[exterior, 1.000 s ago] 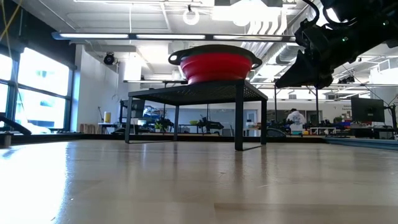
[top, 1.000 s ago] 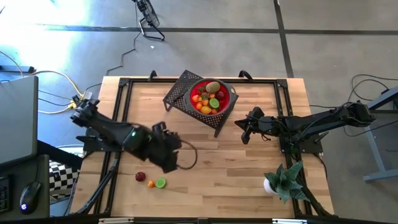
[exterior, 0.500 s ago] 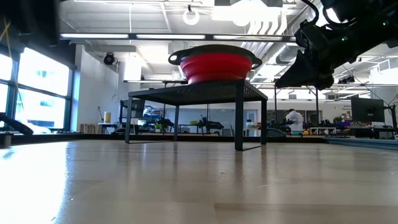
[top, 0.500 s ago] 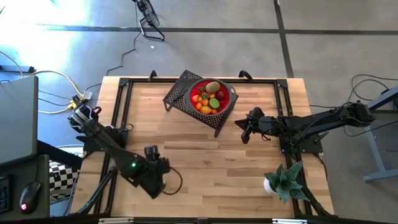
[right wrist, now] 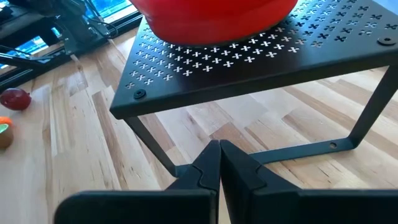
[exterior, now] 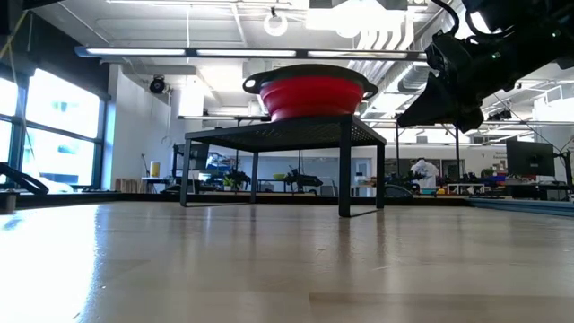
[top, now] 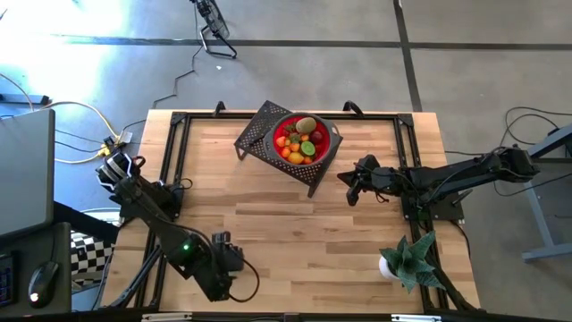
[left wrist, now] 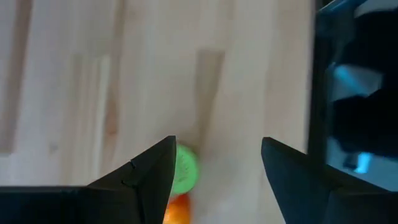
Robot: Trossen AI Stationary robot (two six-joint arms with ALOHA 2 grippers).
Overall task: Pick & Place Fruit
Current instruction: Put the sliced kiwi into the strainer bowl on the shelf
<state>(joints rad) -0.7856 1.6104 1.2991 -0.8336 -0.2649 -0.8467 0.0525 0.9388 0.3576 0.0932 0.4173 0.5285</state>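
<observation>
My open left jaws point(left wrist: 217, 171) frame a green fruit point(left wrist: 185, 169) my arm hides from overhead; right jaws point(right wrist: 219, 163) closed.

The left arm stretches from its mount at the table's left edge toward the near edge, elbow bent, its wrist turned so the left gripper point(left wrist: 217, 180) faces straight down at the tabletop, its two dark fingers point(left wrist: 149, 177) spread well apart with nothing between them. From overhead, this gripper point(top: 223, 268) sits low near the front-left of the table. The right arm reaches in from the table's right side, held nearly level and straight, the right gripper point(right wrist: 219, 163) pinched fully closed and empty; overhead it point(top: 350, 186) hangs right of the table's centre.
</observation>
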